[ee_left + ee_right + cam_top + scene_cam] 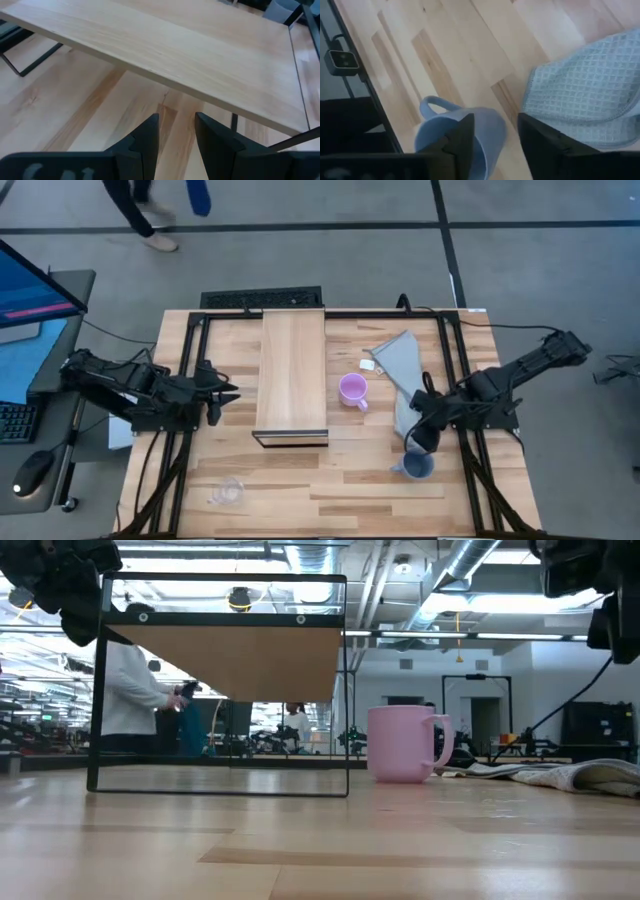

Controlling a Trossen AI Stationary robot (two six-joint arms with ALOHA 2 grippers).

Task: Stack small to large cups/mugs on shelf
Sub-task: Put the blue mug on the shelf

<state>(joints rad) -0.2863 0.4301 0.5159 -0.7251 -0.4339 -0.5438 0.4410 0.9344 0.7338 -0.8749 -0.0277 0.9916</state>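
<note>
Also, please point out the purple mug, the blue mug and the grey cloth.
purple mug (351, 388), high view, on its open mouth.
blue mug (487, 131), right wrist view, on its outer wall.
grey cloth (397, 360), high view, on its flat middle.

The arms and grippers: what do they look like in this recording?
Both arms are black and jointed, with dark cables trailing toward the table's edges. The left gripper and right gripper each end in two flat, matte black, wedge-shaped fingers. No markings are legible.

no readable text or labels.
</note>
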